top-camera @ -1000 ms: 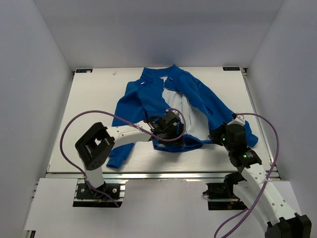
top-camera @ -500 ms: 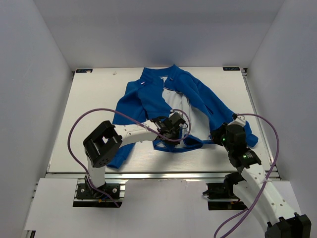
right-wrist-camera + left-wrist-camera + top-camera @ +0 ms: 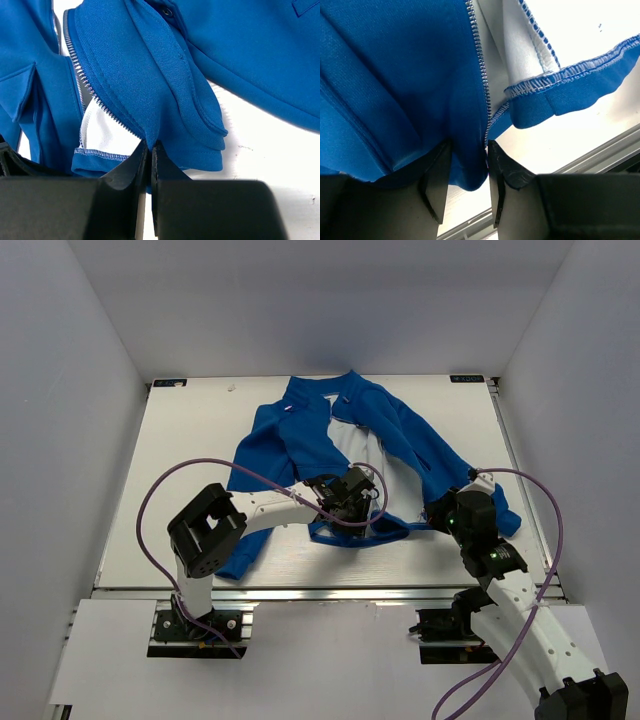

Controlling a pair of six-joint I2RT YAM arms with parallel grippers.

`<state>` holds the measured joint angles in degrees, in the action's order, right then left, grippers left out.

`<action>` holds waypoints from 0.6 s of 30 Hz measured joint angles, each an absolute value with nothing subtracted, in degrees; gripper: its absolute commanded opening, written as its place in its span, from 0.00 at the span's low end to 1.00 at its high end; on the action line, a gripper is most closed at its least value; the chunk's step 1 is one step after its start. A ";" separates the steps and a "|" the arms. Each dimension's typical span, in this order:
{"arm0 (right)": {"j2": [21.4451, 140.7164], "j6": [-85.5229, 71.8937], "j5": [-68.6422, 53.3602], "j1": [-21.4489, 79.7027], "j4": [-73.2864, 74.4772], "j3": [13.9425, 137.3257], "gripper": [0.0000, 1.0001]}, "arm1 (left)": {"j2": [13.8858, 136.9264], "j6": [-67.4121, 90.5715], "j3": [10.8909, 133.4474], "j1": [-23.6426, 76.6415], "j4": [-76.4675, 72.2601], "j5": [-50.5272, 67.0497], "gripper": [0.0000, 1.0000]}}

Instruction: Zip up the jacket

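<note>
Jacket (image 3: 300, 440) mid-table (image 3: 180, 460), front open, pale lining showing. Left gripper (image 3: 468, 150) is closing on one hem corner beside the zipper teeth (image 3: 481, 65); right gripper (image 3: 149, 147) pinches the other panel's zipper edge. Step, likely: gathering both bottom ends. Next: draw them together, aligned.

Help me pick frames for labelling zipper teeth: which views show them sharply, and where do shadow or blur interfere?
Left wrist: zipper teeth of the bright royal-blue fleece jacket are sharp and well lit; the left end effector is dark. Right wrist: teeth crisp at left, right end effector shadowed. Top external: flat, even light, teeth too small to resolve.
</note>
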<state>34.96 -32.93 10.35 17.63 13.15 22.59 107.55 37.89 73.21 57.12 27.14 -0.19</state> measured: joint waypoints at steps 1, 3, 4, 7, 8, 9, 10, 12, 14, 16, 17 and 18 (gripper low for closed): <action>34.96 -32.80 10.33 17.63 13.13 22.59 0.00 | 107.55 37.80 73.23 57.12 27.31 0.01 0.45; 34.96 -32.60 10.33 17.63 13.13 22.59 0.00 | 107.53 37.76 73.23 57.12 27.46 0.21 0.45; 34.96 -32.56 10.33 17.63 13.13 22.59 0.00 | 107.46 37.76 73.23 57.12 27.49 0.36 0.46; 34.96 -32.42 10.31 17.63 13.10 22.57 0.00 | 106.89 37.82 73.23 57.12 27.40 0.89 0.48; 34.96 -32.36 10.31 17.63 13.13 22.57 0.00 | 106.54 37.91 73.23 57.12 27.40 1.06 0.49; 34.96 -32.34 10.31 17.63 13.10 22.57 0.00 | 106.17 37.95 73.23 57.12 27.40 1.17 0.50; 34.96 -32.32 10.31 17.63 13.10 22.57 0.00 | 105.78 37.95 73.23 57.12 27.40 1.32 0.51; 34.92 -32.27 10.31 17.63 13.10 22.57 0.00 | 105.08 38.04 73.23 57.12 27.31 1.65 0.52; 34.85 -32.12 10.31 17.63 13.10 22.57 0.00 | 104.64 38.24 73.23 57.12 27.11 1.93 0.52; 34.85 -32.03 10.31 17.63 13.08 22.50 0.00 | 104.51 38.41 73.23 57.12 26.96 2.00 0.52; 34.81 -31.92 10.31 17.63 12.99 22.37 0.00 | 104.51 38.46 73.23 57.12 27.00 2.00 0.52; 34.76 -31.90 10.31 17.63 12.88 22.17 0.00 | 104.51 38.52 73.23 57.12 27.07 1.98 0.52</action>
<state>34.76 -31.90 10.31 17.63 12.88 22.17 104.51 38.52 73.23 57.12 27.07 1.98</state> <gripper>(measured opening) 0.056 0.521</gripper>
